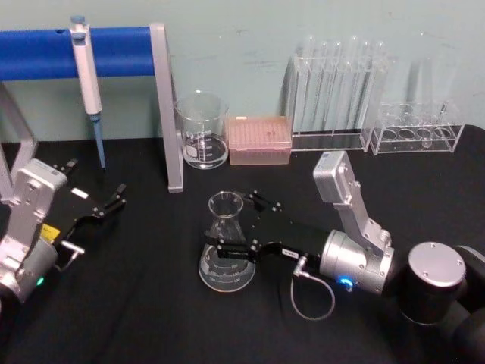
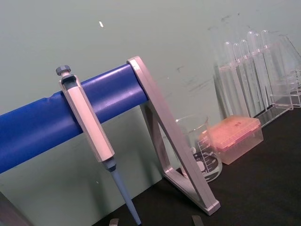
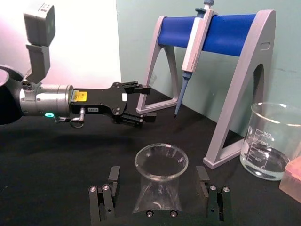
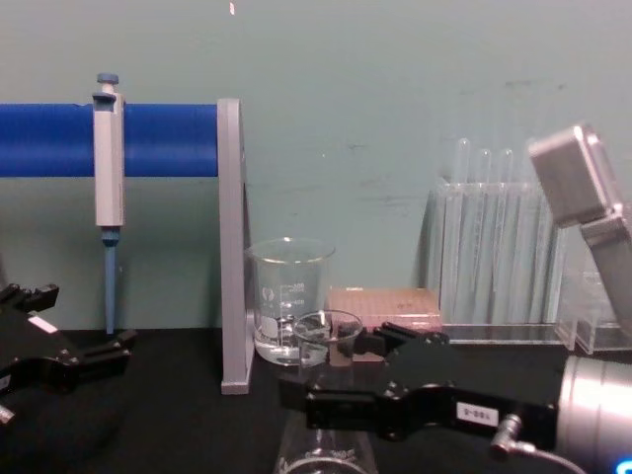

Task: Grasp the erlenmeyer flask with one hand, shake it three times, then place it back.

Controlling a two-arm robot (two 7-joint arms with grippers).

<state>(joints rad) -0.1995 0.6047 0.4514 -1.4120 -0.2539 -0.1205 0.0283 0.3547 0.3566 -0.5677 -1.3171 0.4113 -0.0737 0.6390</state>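
Note:
The erlenmeyer flask, clear glass with a flared rim, stands upright on the black table near the middle. My right gripper reaches in from the right and is open, one finger on each side of the flask's neck. In the right wrist view a small gap separates each finger from the flask. From the chest, the right gripper sits low at the flask. My left gripper rests open at the table's left, holding nothing, and shows beyond the flask as the left gripper.
Behind the flask stand a glass beaker, a pink tip box and clear test tube racks. A pipette hangs on the blue bar stand, whose grey leg stands at the back left.

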